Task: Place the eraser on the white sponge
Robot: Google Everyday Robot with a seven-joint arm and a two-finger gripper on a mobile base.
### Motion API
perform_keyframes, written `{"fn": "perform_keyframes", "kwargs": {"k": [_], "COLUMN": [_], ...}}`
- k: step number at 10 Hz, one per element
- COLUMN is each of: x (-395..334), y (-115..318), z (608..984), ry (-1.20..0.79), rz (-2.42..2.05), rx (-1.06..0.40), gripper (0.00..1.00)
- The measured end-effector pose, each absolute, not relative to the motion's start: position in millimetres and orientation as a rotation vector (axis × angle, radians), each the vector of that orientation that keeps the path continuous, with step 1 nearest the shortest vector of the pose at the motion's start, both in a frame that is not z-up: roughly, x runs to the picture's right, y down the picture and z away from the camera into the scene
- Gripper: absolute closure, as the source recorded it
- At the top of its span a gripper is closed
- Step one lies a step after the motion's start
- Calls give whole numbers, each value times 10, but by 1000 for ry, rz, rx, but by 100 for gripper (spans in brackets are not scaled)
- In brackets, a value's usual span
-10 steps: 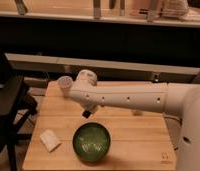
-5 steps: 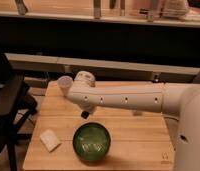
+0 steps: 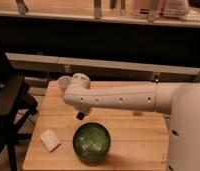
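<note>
Wooden bench under my arm: white sponge lies front-left, green bowl beside it w/ my end effector just above its rim.

Smooth white tubular arm, rounded white elbow joint, small dark dots (spaced along its side); dark gripper beneath.

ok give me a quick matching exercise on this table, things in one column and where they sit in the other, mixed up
Things:
1. white sponge
2. green bowl
3. white cup
4. gripper

Places:
A. far left of the table, behind the arm's elbow
B. near left corner of the table
C. under the arm, just above the bowl's far rim
D. near edge, centre of the table

Pairs: 1-B, 2-D, 3-A, 4-C
</note>
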State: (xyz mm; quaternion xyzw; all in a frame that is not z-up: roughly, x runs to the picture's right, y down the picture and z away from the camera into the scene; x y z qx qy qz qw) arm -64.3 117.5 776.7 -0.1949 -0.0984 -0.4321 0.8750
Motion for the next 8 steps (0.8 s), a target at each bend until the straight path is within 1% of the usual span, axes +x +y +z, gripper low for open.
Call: {"fn": "perform_keyframes", "kwargs": {"k": [2,4,8], "x": [-732,-972,-1000], "y": [1208,1274,1340], "z": [7793,7843,7841], "ry": [-220,-238,-251], "rz": [-926,-941,-980], "rx": [-401,-395,-393], "gripper": [99,99,99]}}
